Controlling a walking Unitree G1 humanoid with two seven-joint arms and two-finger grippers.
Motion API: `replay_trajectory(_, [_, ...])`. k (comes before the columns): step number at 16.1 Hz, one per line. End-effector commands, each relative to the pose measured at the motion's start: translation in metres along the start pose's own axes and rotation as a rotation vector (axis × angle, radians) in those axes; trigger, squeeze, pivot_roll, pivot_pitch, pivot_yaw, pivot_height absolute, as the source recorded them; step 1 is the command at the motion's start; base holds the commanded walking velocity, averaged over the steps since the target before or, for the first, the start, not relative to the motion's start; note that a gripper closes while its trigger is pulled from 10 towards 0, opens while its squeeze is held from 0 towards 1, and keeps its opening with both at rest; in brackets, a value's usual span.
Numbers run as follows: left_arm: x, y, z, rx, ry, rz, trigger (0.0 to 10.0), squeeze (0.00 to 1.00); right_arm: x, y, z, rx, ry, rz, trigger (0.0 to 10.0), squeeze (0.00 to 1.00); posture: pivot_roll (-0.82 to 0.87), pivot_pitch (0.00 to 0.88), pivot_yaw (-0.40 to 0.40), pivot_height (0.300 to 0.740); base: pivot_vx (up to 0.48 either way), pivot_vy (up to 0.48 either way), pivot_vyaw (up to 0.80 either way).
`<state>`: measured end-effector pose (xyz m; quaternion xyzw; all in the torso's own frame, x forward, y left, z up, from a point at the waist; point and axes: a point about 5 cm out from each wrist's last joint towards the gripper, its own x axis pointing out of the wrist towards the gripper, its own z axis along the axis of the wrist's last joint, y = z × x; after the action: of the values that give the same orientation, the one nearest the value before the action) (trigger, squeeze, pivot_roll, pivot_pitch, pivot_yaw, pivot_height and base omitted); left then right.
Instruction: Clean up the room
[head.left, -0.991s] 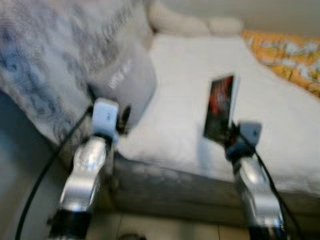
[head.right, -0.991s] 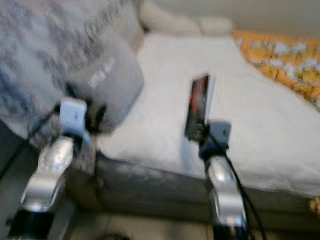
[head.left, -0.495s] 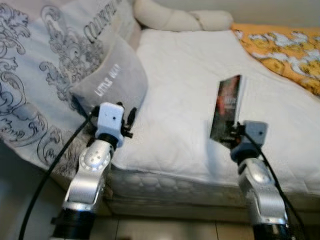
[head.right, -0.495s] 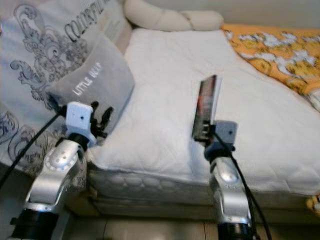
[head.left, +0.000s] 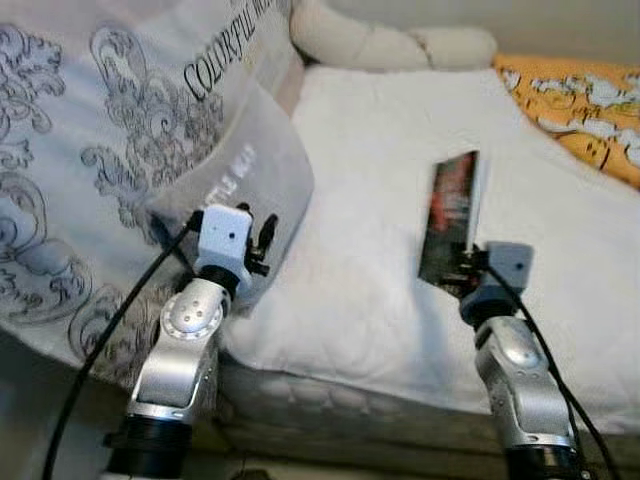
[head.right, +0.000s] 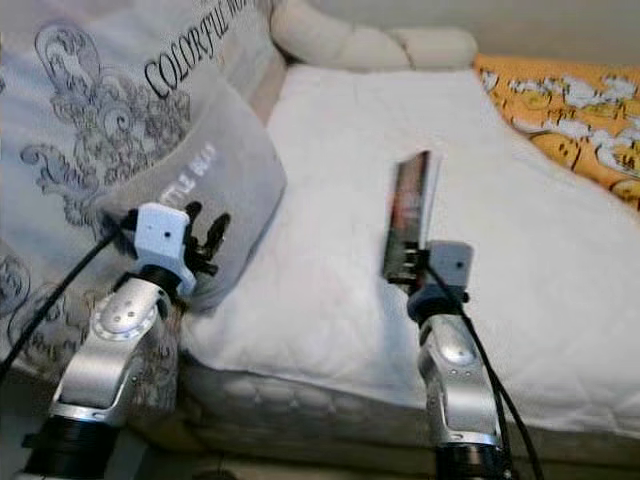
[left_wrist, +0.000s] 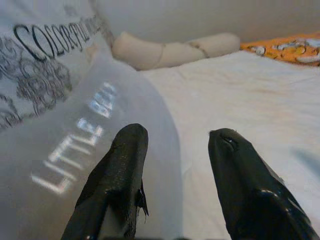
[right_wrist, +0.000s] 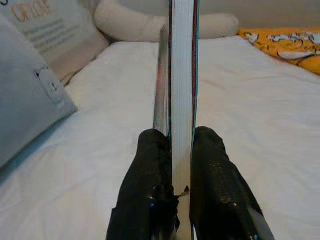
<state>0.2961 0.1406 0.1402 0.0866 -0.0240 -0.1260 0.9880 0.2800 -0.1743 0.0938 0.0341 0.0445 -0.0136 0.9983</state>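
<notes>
The right tool clamps a thin dark-covered book with white page edges upright above the white quilted bed, gripped only at its lower edge, so a sway could tip or slip it out. The left tool hovers with fingers spread wide and empty beside a grey pillow reading "LITTLE", its second word blurred; the patterned grey cushion behind shows "COLORFUL".

A bed with a white quilted cover is filling the scene. A grey pillow and a large patterned pillow are lying at its left side, a cream bolster is resting along the far edge, and an orange blanket is lying at the far right.
</notes>
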Motion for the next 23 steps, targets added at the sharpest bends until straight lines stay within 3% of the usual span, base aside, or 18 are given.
replay_trajectory(1, [0.0,0.003,0.002,0.005,-0.008,-0.004,10.0,0.0,0.003,0.014,0.013,0.024,-0.058,0.05,10.0,0.0,0.02,0.0,-0.009,0.74,0.289,0.0,0.0])
replay_trajectory(5, [0.0,-0.004,0.005,-0.014,-0.034,-0.042,10.0,0.0,0.003,0.012,0.012,0.032,-0.047,0.053,10.0,0.0,0.02,0.0,-0.003,0.74,0.0,0.0,0.0])
replay_trajectory(8, [0.003,-0.01,0.007,-0.036,-0.025,-0.118,10.0,0.0,0.013,0.01,0.013,0.073,-0.02,0.048,10.0,0.0,0.02,0.0,0.001,0.74,0.0,0.0,0.0])
replay_trajectory(11, [0.002,-0.023,0.01,0.011,-0.022,-0.284,10.0,0.0,0.044,0.015,-0.003,0.168,0.196,0.106,10.0,0.0,0.03,0.0,0.007,0.74,0.0,0.0,0.0])
replay_trajectory(12, [0.002,-0.024,0.01,0.017,-0.022,-0.301,10.0,0.0,0.049,0.015,-0.003,0.179,0.208,0.113,10.0,0.0,0.03,0.0,0.007,0.74,0.0,0.0,0.0])
replay_trajectory(13, [0.0,-0.023,0.012,0.034,-0.015,-0.339,10.0,0.0,0.065,0.02,-0.002,0.271,0.268,0.166,10.0,0.0,0.05,0.0,0.012,0.74,0.0,0.0,0.0])
replay_trajectory(14, [-0.003,-0.02,0.012,0.043,-0.001,-0.364,10.0,0.0,0.072,0.032,-0.003,0.304,0.327,0.271,10.0,0.0,0.06,0.005,0.015,0.74,0.0,0.0,0.0])
replay_trajectory(16, [-0.008,-0.02,0.01,0.057,0.024,-0.409,10.0,0.0,0.079,0.039,-0.006,0.334,0.398,0.306,10.0,0.0,0.09,0.015,0.012,0.74,0.0,0.0,0.0])
replay_trajectory(19, [-0.024,-0.018,0.007,0.079,0.081,-0.488,10.0,0.0,0.084,0.043,-0.011,0.42,0.509,0.258,10.0,0.0,0.13,0.046,0.003,0.74,0.0,0.0,0.0])
replay_trajectory(23, [-0.044,-0.011,-0.003,0.116,0.164,-0.513,10.0,0.0,0.087,0.039,-0.01,0.398,0.515,0.177,10.0,0.0,0.16,0.08,0.004,0.74,0.0,0.0,0.0])
